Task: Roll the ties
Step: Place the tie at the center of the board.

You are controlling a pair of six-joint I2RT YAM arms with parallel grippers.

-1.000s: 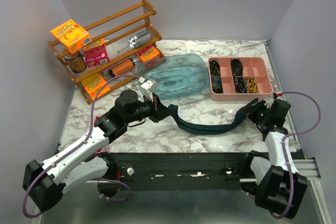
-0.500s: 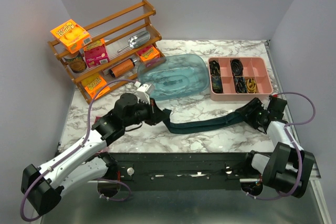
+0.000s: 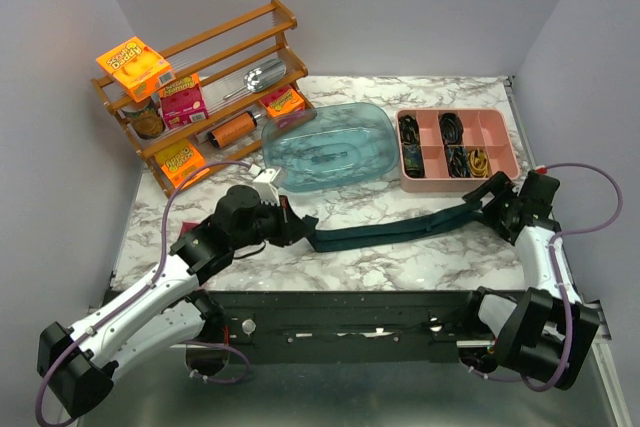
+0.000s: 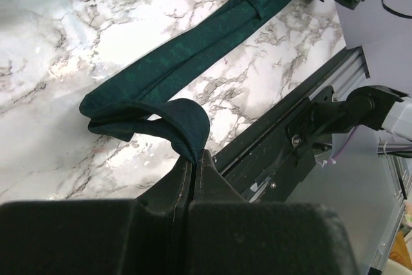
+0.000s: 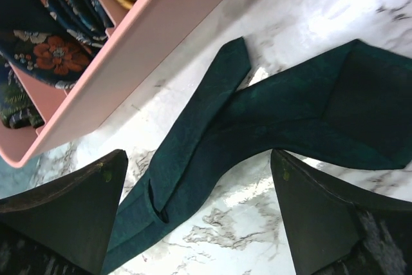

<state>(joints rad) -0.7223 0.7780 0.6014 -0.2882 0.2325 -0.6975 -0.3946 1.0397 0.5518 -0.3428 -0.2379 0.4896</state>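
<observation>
teal tie [image 3: 400,231] pinched in left end effector [image 4: 193,159], broad end beneath wide-open right end effector [image 5: 198,159].

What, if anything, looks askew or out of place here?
The dark teal necktie is not lying flat: near the pink tray, its narrow tip splays sideways off the broad end, which is folded over. Nothing spilled or damaged.
</observation>
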